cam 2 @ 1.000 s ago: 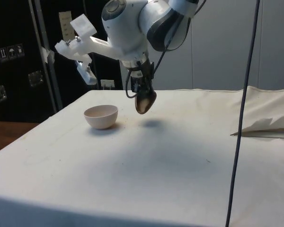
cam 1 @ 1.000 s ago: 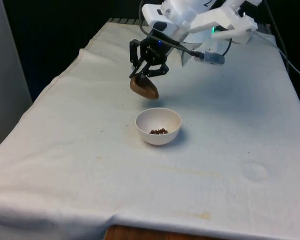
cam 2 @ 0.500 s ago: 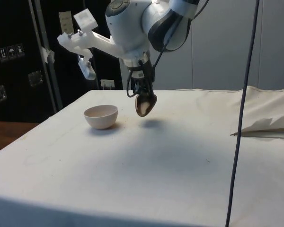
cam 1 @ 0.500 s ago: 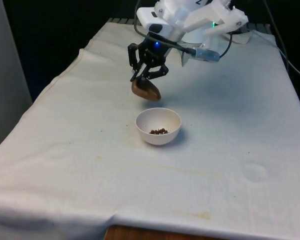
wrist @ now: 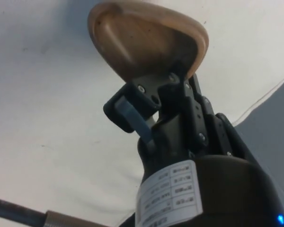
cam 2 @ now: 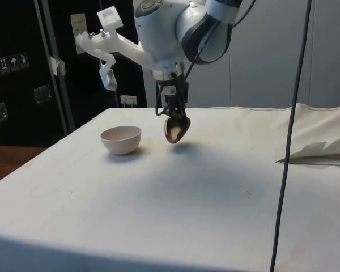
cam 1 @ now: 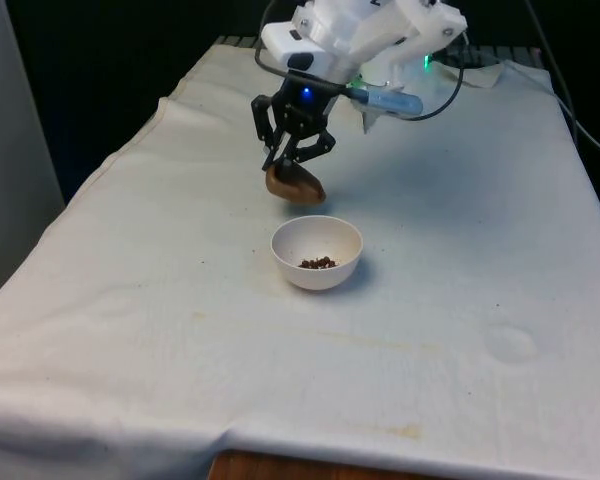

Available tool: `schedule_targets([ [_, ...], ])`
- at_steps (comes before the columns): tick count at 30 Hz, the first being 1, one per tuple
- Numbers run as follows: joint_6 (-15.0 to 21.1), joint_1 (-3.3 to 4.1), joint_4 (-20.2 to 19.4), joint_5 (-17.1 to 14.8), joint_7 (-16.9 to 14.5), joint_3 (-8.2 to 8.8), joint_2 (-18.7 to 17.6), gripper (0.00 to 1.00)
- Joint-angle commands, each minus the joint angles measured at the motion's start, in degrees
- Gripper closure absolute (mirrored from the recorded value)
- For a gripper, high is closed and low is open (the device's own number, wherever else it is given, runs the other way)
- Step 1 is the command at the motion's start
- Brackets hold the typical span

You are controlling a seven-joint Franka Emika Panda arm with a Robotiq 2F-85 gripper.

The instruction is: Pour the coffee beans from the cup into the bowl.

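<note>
Table under white cloth point(cam 1: 460, 300), white bowl point(cam 1: 317, 252) resting on it near the middle

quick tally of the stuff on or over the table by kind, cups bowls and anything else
Cups: 1, the brown wooden cup, tilted in the gripper above the cloth, its inside bare in the wrist view.
Bowls: 1, the white bowl on the white cloth.
Heaps of coffee beans: 1, in the bowl.
Total: 3
</note>
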State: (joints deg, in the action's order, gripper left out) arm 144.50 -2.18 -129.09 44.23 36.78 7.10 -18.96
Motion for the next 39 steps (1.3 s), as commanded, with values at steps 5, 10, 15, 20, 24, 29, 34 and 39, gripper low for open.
schedule_targets([
  [5,2.3,-0.69,-0.8,-2.2,-2.8,0.00,0.0,1.00],
  [10,4.0,-0.74,-1.4,-4.7,-5.8,0.57,0.0,1.00],
  [15,5.0,-0.74,-1.8,-6.5,-7.9,1.03,0.0,1.00],
  [20,6.3,-0.86,-2.2,-9.0,-10.8,1.43,-0.1,1.00],
  [24,7.2,-0.86,-2.6,-11.1,-13.3,1.78,-0.1,1.00],
  [29,8.2,-0.97,-3.1,-14.6,-17.2,2.12,-0.1,1.00],
  [34,8.8,-0.97,-3.4,-17.1,-19.9,2.29,-0.2,1.00],
  [39,9.5,-1.20,-3.7,-21.0,-24.2,2.41,-0.2,1.00],
])
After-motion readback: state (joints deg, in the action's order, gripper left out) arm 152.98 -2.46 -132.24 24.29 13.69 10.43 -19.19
